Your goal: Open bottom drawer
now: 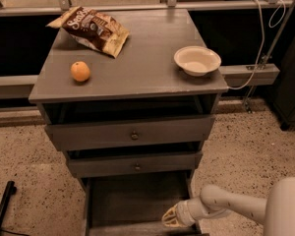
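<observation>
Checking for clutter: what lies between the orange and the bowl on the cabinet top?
Only bare cabinet top, in the camera view, between orange and bowl. The gripper sits at the front right of the open bottom drawer.

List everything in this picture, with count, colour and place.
grey wooden cabinet: one, grey, centre
crinkled snack bag: one, brown-yellow, cabinet top, back left
round orange fruit: one, orange, cabinet top, left
shallow round bowl: one, cream, cabinet top, right
top drawer: one, grey, under the top
middle drawer: one, grey, below it
grey wooden bottom drawer: one, grey, lowest, pulled out
thin cable: one, white, back right
robot arm: one, white, lower right
gripper: one, pale, at bottom drawer's front right
</observation>
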Action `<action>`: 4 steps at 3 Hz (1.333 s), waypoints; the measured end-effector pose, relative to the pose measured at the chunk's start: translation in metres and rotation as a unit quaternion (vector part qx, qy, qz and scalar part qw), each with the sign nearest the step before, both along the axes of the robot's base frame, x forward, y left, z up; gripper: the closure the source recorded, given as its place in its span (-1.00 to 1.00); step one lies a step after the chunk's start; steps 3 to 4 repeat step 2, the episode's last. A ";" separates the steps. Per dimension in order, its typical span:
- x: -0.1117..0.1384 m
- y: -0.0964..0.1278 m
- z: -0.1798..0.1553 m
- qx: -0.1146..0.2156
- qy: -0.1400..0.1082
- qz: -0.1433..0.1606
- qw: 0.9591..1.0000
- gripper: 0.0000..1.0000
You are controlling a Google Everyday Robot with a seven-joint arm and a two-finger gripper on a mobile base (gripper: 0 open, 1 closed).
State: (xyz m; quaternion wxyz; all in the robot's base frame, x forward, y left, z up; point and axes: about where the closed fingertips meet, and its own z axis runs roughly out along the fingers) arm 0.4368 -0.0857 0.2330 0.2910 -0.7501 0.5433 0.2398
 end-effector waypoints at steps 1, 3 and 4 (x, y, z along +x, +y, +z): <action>0.008 -0.027 0.026 0.030 -0.023 -0.032 0.999 0.62; 0.007 -0.035 0.029 0.034 -0.025 -0.039 0.998 0.16; 0.007 -0.035 0.029 0.034 -0.025 -0.039 0.998 0.16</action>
